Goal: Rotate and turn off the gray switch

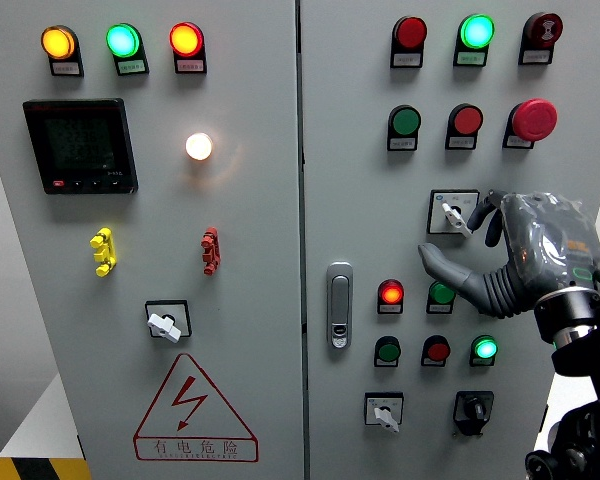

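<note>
One hand in view, the right hand [525,250], arm rising from lower right, wrist bent toward the panel, thumb jutting left, fingertips [492,203] at the right edge of the gray switch [453,214] at mid-right of the right cabinet door [360,150].

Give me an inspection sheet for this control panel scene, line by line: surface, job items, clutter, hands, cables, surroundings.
Surface: gray cabinet panel with two doors, upright, facing the camera.
Job's things: gray switch on the right door, its knob tilted; robot fingers are at its right edge.
Clutter: lamps lit along the top, a red mushroom button, a dark meter, yellow and red clips, two more gray switches lower down, a black switch, a door handle, a red warning triangle.
Hands: right hand at the gray switch, thumb spread below it; grasp cannot be confirmed. Left hand not in view.
Cables: dark cables by the right wrist.
Surroundings: floor with yellow-black striping at lower left.
</note>
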Motion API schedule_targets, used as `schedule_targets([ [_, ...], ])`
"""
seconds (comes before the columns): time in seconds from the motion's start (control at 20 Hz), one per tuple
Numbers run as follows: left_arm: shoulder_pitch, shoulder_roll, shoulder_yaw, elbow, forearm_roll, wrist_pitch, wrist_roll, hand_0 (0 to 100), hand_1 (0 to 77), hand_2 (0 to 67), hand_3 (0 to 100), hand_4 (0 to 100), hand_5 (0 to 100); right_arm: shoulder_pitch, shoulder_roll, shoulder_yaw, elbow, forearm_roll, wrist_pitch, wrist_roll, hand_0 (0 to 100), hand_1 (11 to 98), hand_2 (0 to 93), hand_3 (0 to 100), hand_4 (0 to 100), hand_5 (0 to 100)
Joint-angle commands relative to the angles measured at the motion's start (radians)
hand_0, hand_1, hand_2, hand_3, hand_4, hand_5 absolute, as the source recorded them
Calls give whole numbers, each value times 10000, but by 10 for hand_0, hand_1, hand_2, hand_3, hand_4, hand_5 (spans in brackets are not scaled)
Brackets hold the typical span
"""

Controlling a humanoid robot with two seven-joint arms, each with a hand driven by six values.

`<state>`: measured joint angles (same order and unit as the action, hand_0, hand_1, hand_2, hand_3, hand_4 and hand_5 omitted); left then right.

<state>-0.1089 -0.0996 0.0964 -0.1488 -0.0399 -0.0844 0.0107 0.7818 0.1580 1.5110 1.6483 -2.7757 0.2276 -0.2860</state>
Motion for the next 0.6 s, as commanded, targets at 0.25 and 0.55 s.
schedule_targets([
  [0.25, 0, -1, -12, 0, 0, 0, 0, 341, 0, 123, 222, 119, 122, 189, 0, -122, -252, -85, 10, -207, 51, 278, 613, 757, 885, 940],
  [0.55, 0, -1, 3, 0, 0, 0, 0, 339, 0, 123, 222, 119, 123, 236, 16, -215, -299, -100, 10, -284, 239, 287, 621, 763, 888, 947],
])
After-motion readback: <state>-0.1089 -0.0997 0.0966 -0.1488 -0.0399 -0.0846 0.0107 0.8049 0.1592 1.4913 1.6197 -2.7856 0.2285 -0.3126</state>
